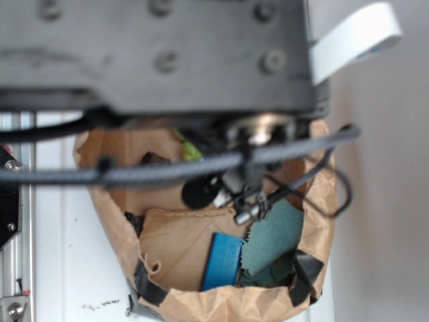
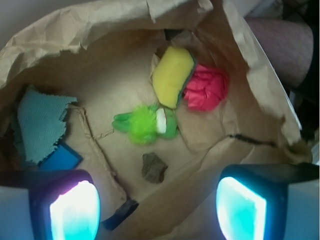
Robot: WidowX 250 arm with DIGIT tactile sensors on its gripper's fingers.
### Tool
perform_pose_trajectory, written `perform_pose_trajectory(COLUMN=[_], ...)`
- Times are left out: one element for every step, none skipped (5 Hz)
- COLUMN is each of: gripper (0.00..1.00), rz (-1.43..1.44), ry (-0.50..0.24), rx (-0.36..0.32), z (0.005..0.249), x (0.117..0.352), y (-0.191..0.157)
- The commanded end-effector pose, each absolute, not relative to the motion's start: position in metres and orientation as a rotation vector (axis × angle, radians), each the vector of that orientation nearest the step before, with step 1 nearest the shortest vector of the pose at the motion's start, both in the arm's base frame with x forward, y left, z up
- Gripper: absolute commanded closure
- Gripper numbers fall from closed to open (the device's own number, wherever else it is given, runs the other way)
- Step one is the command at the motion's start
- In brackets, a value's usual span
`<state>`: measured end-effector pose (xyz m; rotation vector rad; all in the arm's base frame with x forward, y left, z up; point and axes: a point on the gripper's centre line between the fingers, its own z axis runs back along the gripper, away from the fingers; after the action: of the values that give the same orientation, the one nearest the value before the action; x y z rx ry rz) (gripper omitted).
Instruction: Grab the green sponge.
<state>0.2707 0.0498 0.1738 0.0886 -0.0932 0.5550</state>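
Sponge [image 2: 173,76] position: inside the brown paper bag [image 2: 100,45], at the far side, touching a red crumpled cloth [image 2: 207,89] on its right, just beyond the fuzzy green toy [image 2: 145,124]. From the gripper [image 2: 157,207], the sponge lies ahead and slightly right, with its long axis running near-to-far and tilted. The jaws stand spread and empty. No legible writing or brand appears.

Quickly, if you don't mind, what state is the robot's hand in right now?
Hand: open, holding nothing, above and a little back from the green sponge in the paper bag.
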Motion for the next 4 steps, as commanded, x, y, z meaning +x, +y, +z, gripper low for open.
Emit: perform_pose_trajectory(gripper=[0.0,0.0,0.0,0.0], rz=[0.433,0.41,0.41,0.41], ry=[-0.156,-0.166,-0.166,-0.166], rx=[0.142,0.17,0.17,0.17], z=[0.176,0.174,0.174,0.174], x=[0.273,0.223,0.223,0.223], y=[0.072,0.075,0.075,0.075])
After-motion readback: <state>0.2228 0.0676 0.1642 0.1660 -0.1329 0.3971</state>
